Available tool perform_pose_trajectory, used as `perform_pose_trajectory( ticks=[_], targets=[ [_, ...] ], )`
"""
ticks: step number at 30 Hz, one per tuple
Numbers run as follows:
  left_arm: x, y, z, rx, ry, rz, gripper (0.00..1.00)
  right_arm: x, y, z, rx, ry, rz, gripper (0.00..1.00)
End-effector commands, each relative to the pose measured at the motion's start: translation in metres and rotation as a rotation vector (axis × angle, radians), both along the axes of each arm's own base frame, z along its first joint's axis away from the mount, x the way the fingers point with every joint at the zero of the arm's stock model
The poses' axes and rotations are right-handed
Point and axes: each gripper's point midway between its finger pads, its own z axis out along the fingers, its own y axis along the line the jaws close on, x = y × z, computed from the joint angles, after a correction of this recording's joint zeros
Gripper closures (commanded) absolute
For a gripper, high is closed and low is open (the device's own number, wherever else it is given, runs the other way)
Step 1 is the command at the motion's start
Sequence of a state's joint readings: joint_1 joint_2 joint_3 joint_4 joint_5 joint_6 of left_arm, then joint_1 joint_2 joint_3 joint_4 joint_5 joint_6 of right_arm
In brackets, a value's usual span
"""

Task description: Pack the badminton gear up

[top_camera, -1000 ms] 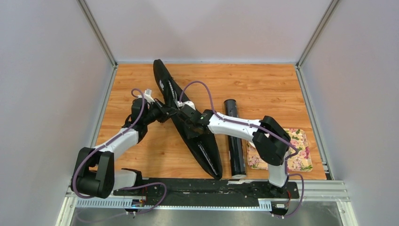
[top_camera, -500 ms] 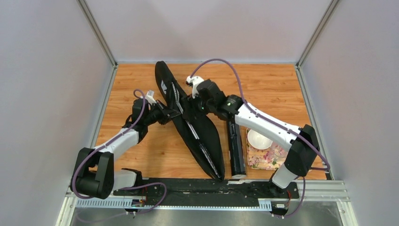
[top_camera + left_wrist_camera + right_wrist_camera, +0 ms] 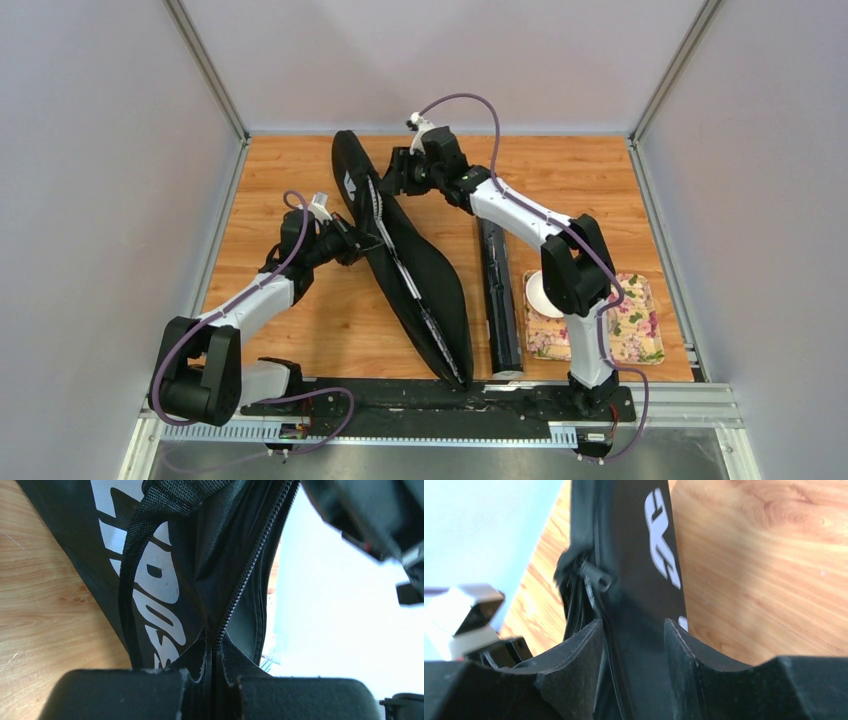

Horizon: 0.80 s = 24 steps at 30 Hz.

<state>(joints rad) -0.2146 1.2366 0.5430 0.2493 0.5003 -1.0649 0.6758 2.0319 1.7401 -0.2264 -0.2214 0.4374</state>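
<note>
Swinging off the middle of the racket bag (image 3: 415, 270), the right gripper (image 3: 393, 172) now sits at the bag's far end. The white bowl (image 3: 536, 292) that its arm had covered shows again.

On the left, the left gripper (image 3: 210, 690) has not budged. Its jaws are clamped tight on the bag's left edge, right at the zipper seam, and the teeth part just beyond its pads. The bag lies slanted across the middle of the table, its narrow end far and its wide half near. No racket or shuttlecock is in sight.

At the far end the right gripper's jaws stand partly apart, astride the bag's edge. The zipper pull (image 3: 599, 577) lies just ahead of the fingertips, not between them. The pads seem to hold nothing, though the wrist view is too close to be sure.

To the right of the bag the dark tube (image 3: 500, 300) lies outside it, running near to far. The bowl and the flowered tray (image 3: 642, 322) sit beyond that.

My guess is that zipping the bag is the step in hand: one arm anchors it while the other goes for the pull.
</note>
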Motion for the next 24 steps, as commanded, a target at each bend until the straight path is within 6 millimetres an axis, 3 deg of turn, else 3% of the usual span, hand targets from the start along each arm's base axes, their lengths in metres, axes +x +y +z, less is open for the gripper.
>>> perform_pose_trajectory(
  ticks=[1, 5, 11, 17, 21, 24],
  targets=[
    [-0.004, -0.008, 0.018, -0.033, -0.049, -0.049, 1.0, 0.035, 0.012, 0.073, 0.372, 0.019, 0.011, 0.49],
    [-0.004, -0.008, 0.019, -0.036, -0.051, -0.054, 1.0, 0.043, 0.017, 0.06, 0.404, 0.061, 0.025, 0.49],
    [-0.004, -0.01, 0.019, -0.046, -0.051, -0.06, 1.0, 0.041, 0.03, 0.067, 0.484, 0.093, 0.078, 0.57],
    [-0.002, -0.009, 0.019, -0.045, -0.052, -0.054, 1.0, 0.028, 0.032, 0.068, 0.504, 0.117, 0.12, 0.59],
    [-0.001, -0.01, 0.019, -0.047, -0.054, -0.055, 1.0, 0.014, 0.031, 0.059, 0.496, 0.137, 0.145, 0.69],
    [-0.001, -0.01, 0.018, -0.047, -0.05, -0.053, 1.0, 0.011, 0.029, 0.063, 0.502, 0.131, 0.155, 0.72]
  ],
)
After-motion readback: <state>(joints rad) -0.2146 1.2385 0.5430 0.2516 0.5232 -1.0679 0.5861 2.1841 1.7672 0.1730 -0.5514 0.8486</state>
